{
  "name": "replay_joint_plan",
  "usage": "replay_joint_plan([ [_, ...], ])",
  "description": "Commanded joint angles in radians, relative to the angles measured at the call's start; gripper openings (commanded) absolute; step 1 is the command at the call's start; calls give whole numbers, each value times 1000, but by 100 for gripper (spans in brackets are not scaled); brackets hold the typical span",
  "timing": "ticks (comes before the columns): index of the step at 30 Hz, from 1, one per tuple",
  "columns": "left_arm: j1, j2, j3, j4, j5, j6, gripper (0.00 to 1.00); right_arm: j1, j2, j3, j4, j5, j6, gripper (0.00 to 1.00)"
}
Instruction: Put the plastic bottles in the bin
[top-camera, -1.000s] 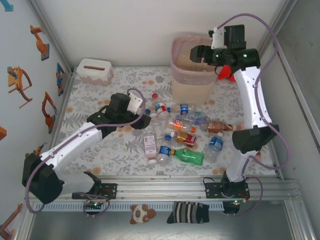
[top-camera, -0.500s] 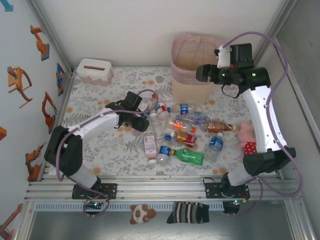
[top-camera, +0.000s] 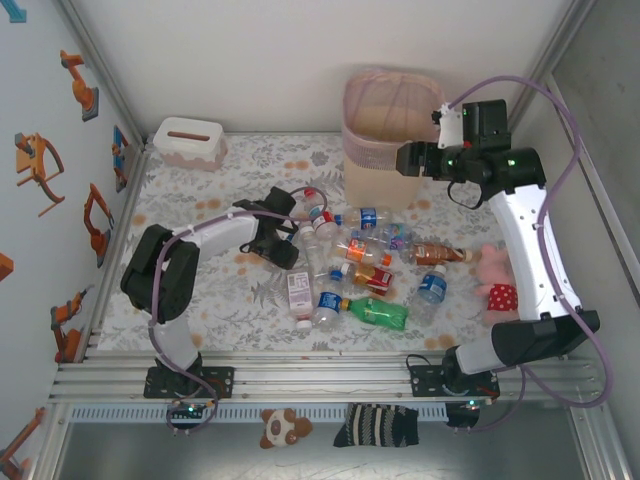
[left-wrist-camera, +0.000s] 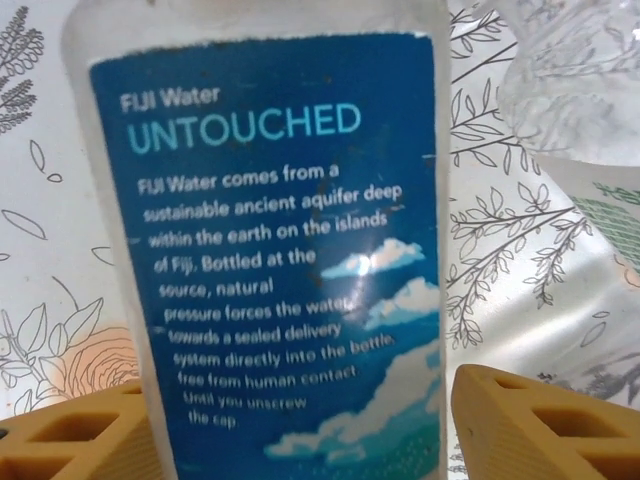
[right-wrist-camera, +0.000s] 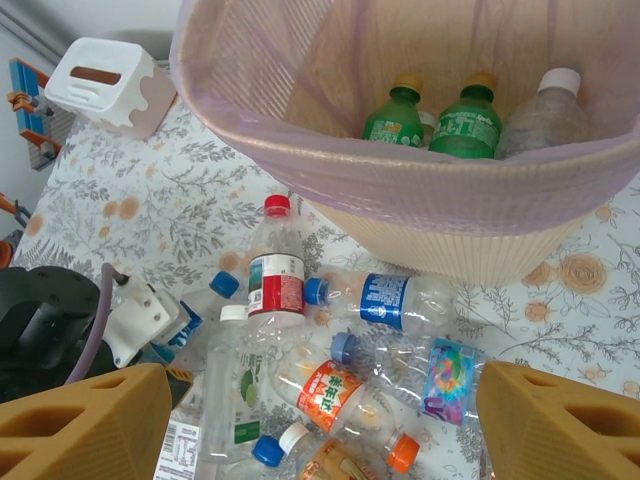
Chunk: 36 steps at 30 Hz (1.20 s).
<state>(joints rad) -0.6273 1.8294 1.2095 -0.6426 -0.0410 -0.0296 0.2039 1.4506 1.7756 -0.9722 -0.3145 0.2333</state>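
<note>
Several plastic bottles (top-camera: 370, 262) lie in a heap on the flowered table, in front of the pale pink bin (top-camera: 385, 120). My left gripper (top-camera: 287, 238) is down at the heap's left edge. Its fingers straddle a clear bottle with a blue Fiji label (left-wrist-camera: 270, 250), and a thin gap shows at the right finger (left-wrist-camera: 545, 425). My right gripper (top-camera: 405, 160) hangs open and empty beside the bin's right rim, looking down on the bottles (right-wrist-camera: 345, 390). Two green bottles (right-wrist-camera: 400, 118) and a clear one (right-wrist-camera: 545, 110) lie inside the bin (right-wrist-camera: 400, 185).
A white tissue box (top-camera: 188, 142) stands at the back left. A pink plush toy (top-camera: 495, 275) lies against the right wall, and a pink-labelled bottle (top-camera: 300, 290) lies at the heap's near left. Metal rails and side walls bound the table.
My left arm has come down at the heap's left edge and its fingers have narrowed round the Fiji bottle. My right gripper has drawn back toward the table's front from over the bin's mouth.
</note>
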Motion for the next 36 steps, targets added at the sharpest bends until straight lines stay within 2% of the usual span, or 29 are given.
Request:
replay_joint_plan([
  [1,4,31,21,-36,10,5,66,-6,-16,-7,5,18,-21,79],
  [9,10,55,22,-43,18,-7,61,-6,-9,-6,18,11,-16,78],
  [14,12,53,22,-46,17,-12,55,-6,-6,-2,19,9,-15,78],
  [24,26,-3,18,-37,42,-27,48,-6,-4,-8,27,-4,-10,79],
  [27,28,-39,20,-32,49,-29,47,-6,-6,-8,35,12,4,84],
  [30,29,-82,31,-24,72,-32,47,-6,-10,-14,62,-10,7,99],
  [36,30,-172,59,3,145,-37,46,-6,-12,-30,115,-86,31,100],
])
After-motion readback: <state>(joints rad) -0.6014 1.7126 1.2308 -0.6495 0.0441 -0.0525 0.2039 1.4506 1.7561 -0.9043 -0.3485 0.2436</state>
